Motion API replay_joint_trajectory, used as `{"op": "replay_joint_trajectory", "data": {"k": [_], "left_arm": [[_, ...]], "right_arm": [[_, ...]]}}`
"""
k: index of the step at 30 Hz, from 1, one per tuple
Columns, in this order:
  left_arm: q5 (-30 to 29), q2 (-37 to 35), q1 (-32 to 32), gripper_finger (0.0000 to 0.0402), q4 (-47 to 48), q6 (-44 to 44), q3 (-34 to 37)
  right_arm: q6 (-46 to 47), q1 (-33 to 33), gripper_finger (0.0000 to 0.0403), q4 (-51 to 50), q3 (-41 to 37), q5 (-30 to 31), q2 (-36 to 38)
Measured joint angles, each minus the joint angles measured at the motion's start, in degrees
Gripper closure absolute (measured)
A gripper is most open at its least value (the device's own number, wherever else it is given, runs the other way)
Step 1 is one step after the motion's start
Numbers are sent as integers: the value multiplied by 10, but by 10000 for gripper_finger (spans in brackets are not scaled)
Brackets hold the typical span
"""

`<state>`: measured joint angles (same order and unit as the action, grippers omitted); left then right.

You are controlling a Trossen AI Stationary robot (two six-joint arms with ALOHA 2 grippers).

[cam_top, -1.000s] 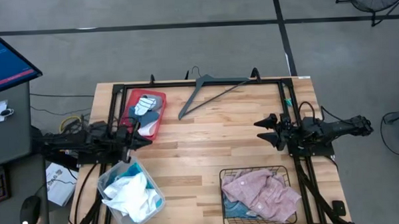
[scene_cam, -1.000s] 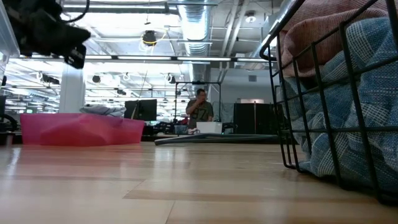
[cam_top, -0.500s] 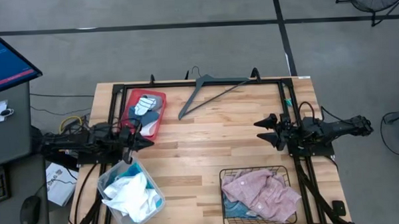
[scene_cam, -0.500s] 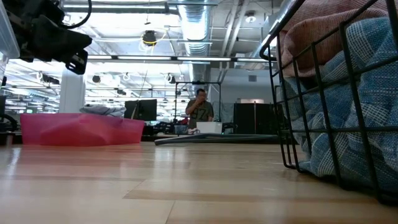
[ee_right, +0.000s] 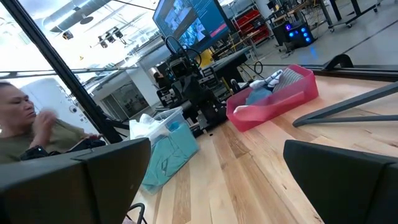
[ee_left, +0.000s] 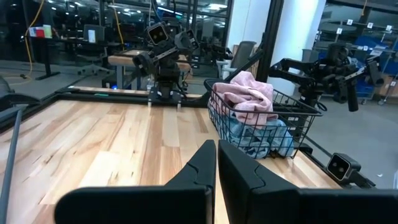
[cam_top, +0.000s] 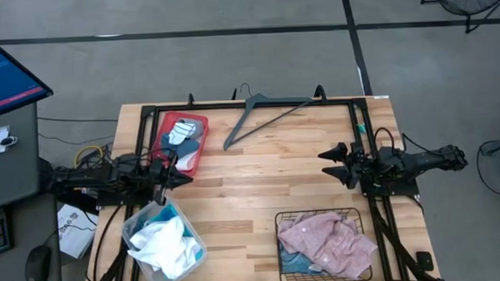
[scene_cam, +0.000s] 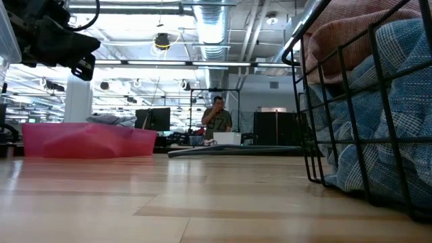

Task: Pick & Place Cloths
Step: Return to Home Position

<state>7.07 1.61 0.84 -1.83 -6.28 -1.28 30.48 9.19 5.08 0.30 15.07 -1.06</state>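
Note:
A pale pink cloth [cam_top: 327,242] lies on top of a blue-striped one [cam_top: 293,262] in a black wire basket at the near right. White [cam_top: 162,242] and turquoise [cam_top: 165,214] cloths fill a clear bin at the near left. Grey, white and blue pieces [cam_top: 181,133] lie in the red tray. My left gripper [cam_top: 185,178] hovers shut between tray and bin, fingers together in the left wrist view [ee_left: 216,163]. My right gripper [cam_top: 327,163] hovers open above the table's right side, its fingers wide apart [ee_right: 211,180].
A grey hanger [cam_top: 262,115] lies flat near the far edge. The wire basket [scene_cam: 317,135] stands close to the low camera. Bare wood [cam_top: 260,182] spreads between the two grippers. A person [scene_cam: 217,116] shows in the room behind, and another at the right wrist view's edge [ee_right: 25,124].
My left gripper has shifted a little down and toward the table's middle, then kept still; it stays shut. The cloths lie as before.

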Motion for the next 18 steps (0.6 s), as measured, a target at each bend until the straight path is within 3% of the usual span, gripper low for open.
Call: {"op": "replay_joint_trajectory", "data": {"k": [18], "left_arm": [[0,0,0,401,-9,0,0]], "right_arm": [[0,0,40,0,0,0,0]]}}
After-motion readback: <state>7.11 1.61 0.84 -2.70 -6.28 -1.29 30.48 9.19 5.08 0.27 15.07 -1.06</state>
